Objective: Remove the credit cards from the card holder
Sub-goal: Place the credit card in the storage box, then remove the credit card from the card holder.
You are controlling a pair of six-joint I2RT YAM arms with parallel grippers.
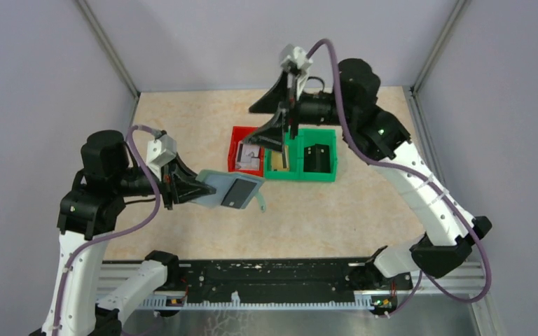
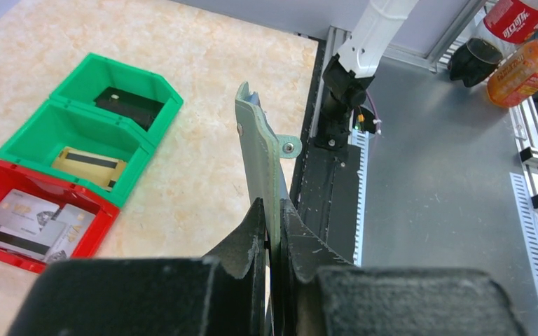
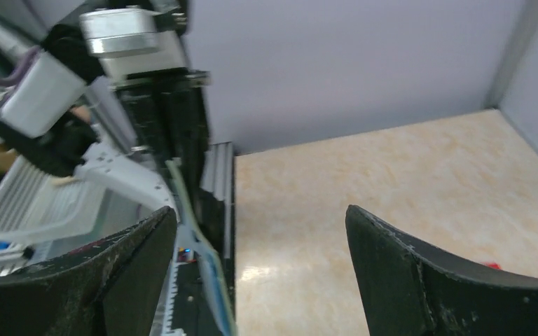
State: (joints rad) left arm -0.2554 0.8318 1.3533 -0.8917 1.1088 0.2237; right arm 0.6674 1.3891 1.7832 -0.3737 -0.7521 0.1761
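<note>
1. Your left end effector (image 2: 274, 238) is pinched narrow on the card holder (image 2: 259, 154). The left wrist view shows the holder edge-on and upright between the fingers, its snap tab (image 2: 288, 147) sticking out to the side.
2. Only the top view shows the holder's face. It hangs in the air above the table (image 1: 364, 203), on the arm-base side of the red bin (image 1: 234, 150) and close to it. A dark grey card (image 1: 237, 192) sits in its inner pocket.
3. Your right end effector (image 3: 259, 273) is spread wide. The right wrist view shows bare table between the two fingers and nothing held.
4. From above, the right end effector hangs over the red bin and the green bin (image 1: 284, 175) touching that bin's right side.
5. The red bin holds several silvery cards (image 2: 31, 220). The left wrist view shows them overlapping; from above the end effector partly hides them.
6. The green bin next to the red bin holds a tan card (image 2: 87, 163) with a dark stripe, plain in the left wrist view.
7. The second green bin (image 1: 333, 157), one further from the red bin, holds a dark card (image 2: 129, 105).
8. Only the left wrist view shows the drink bottles (image 2: 525, 63), off the table and well away from the red bin.
9. The right wrist view is blurred. A thin pale edge beside its left finger may be the holder, but you cannot tell.
</note>
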